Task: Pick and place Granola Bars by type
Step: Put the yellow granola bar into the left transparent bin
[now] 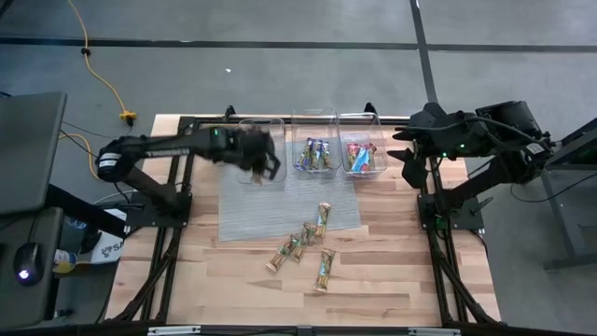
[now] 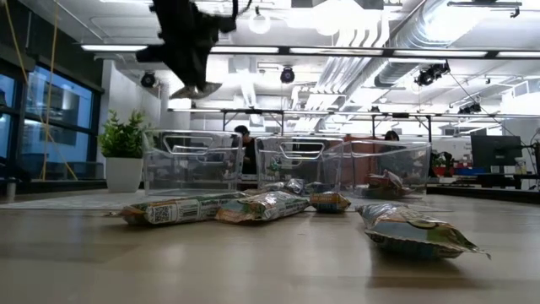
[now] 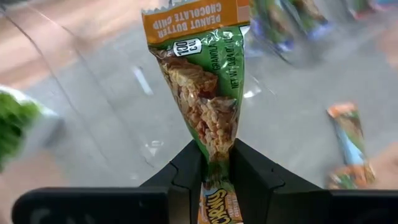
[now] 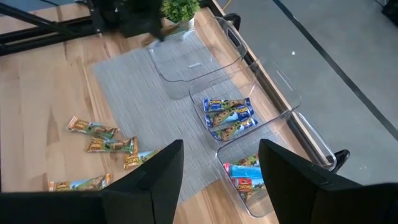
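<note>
My left gripper [image 3: 217,171] is shut on a tan/orange-green granola bar [image 3: 202,87], high over the empty left clear bin [image 1: 262,140]. In the low view it hangs at the top [image 2: 192,80] above that bin [image 2: 190,160]. Several more orange-green bars [image 1: 323,219] [image 1: 287,250] [image 1: 324,269] lie flat on the mat and the wood. Blue bars [image 1: 315,154] lie in the middle bin, red ones [image 1: 359,157] in the right bin. My right gripper [image 4: 217,180] is open and waits at the table's right edge [image 1: 409,154]. My left gripper pinches the orange-green bar between its two fingers [image 3: 186,177], about a third of its length from one end [image 3: 219,152]. The wrapper is squeezed narrow there. The fingers point down from above and lie across the bar. The bar is lifted clear, and its long part sticks out past the fingertips.
Three clear bins stand in a row at the far edge of the grey mat [image 1: 242,210]. A small green plant [image 2: 123,152] stands left of them. Bare wood [image 1: 196,280] lies at the near left. People and desks show in the room behind.
</note>
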